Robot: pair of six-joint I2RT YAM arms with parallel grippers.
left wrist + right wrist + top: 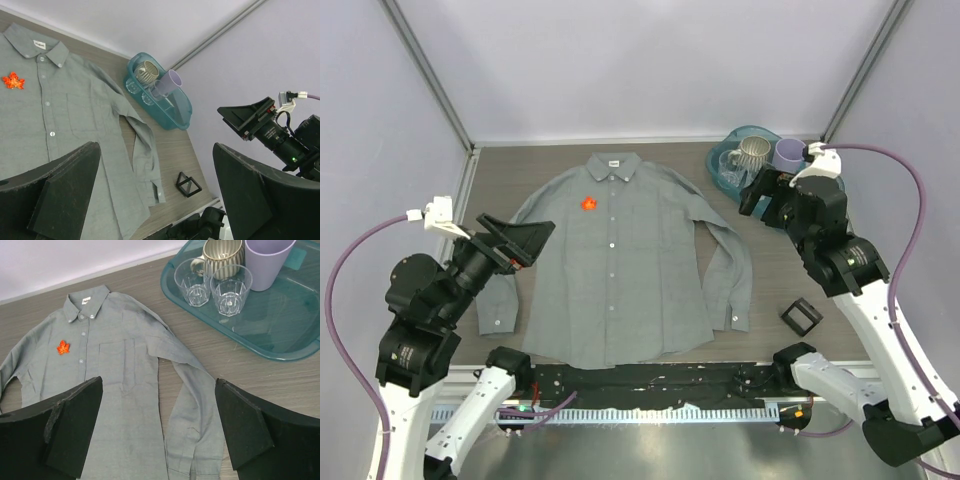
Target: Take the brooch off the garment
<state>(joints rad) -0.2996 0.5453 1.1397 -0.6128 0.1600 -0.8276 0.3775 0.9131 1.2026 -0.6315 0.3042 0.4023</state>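
The brooch (588, 203) lay pinned on the garment (620, 270) below the collar, tiny, light, on limp cloth (pinch its edges, I judged). The left gripper (155, 160) and right gripper (159, 395) gaped, holding nothing.

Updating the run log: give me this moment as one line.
brooch: on shirt | left gripper: open, empty | right gripper: open, empty | contact: none
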